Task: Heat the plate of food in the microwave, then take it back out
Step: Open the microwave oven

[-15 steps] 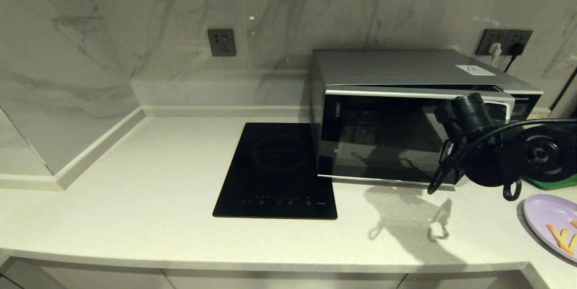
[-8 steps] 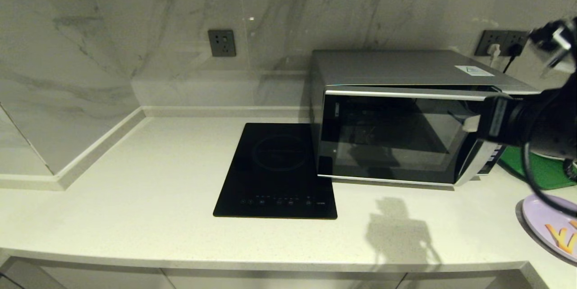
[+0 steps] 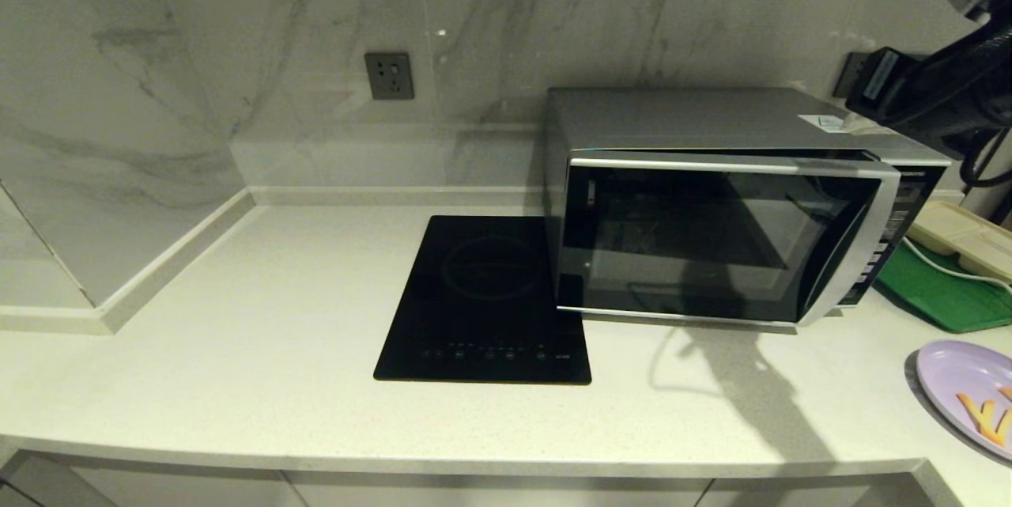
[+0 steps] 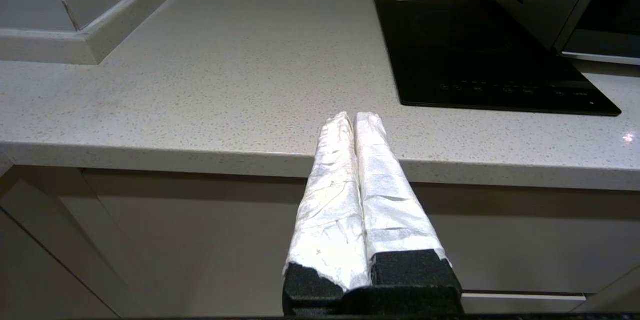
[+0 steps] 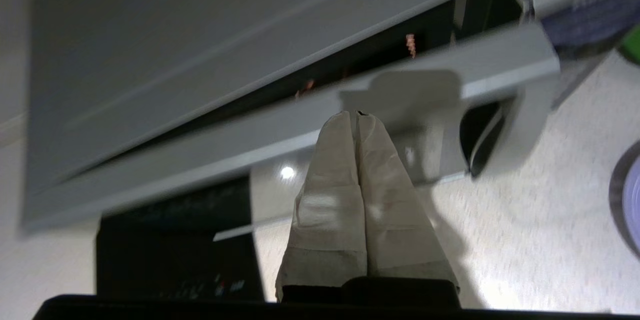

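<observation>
The microwave (image 3: 711, 206) sits on the table (image 3: 237, 380) with its door slightly ajar. The right hand (image 5: 357, 115), fingers pressed together, hovers above the door's top edge. The plate of food (image 3: 968, 392) lies at 4 o'clock from the microwave. The left hand (image 4: 354, 118), fingers pressed together, is parked before the table's edge.

1. Our right arm (image 3: 933, 92) is raised high at two o'clock in the head view, dark and cabled, angling downward.
2. Our right gripper (image 5: 357, 116) points down with its wrapped fingers (image 5: 335, 170) pressed together, holding nothing.
3. Our left gripper (image 4: 355, 118) is parked low, its white-wrapped fingers (image 4: 385, 180) closed and empty.
</observation>
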Tool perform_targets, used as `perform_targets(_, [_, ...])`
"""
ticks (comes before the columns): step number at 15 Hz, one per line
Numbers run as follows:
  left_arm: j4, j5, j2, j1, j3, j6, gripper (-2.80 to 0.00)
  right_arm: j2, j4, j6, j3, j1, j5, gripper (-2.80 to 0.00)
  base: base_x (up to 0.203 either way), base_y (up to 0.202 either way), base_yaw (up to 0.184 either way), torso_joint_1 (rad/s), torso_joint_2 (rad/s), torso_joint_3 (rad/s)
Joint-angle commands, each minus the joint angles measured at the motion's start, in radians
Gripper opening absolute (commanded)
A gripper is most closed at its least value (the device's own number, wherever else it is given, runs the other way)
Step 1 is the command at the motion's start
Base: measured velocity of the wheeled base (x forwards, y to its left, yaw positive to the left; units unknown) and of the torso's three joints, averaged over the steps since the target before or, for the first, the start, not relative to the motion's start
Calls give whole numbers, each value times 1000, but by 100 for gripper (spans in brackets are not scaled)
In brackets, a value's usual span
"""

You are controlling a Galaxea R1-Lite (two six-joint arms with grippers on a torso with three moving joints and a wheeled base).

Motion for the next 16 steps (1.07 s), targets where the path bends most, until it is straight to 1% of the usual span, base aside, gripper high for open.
perform_targets(1, [-1,0,0,0,0,-1,-280,166,22,-24,-112,-59,12,-280,0,0,0,0,0,0])
perform_targets(2, [-1,0,0,0,0,-1,-280,177,28,-47,-118,-72,16,-280,0,0,0,0,0,0])
perform_targets(5, [-1,0,0,0,0,-1,-280,200,25,-50,-118,-107,27,-280,0,0,0,0,0,0])
perform_targets(7, [-1,0,0,0,0,-1,-280,197,28,-52,-118,-137,96,-280,0,0,0,0,0,0])
perform_targets(10, [-1,0,0,0,0,-1,-280,192,41,-50,-115,-142,113,-280,0,0,0,0,0,0])
perform_targets(11, [-1,0,0,0,0,-1,-280,186,61,-50,-115,-144,119,-280,0,0,0,0,0,0])
perform_targets(14, [-1,0,0,0,0,-1,-280,144,130,-49,-115,-146,193,-280,0,0,0,0,0,0])
perform_targets(16, [-1,0,0,0,0,-1,-280,114,189,-47,-115,-147,205,-280,0,0,0,0,0,0])
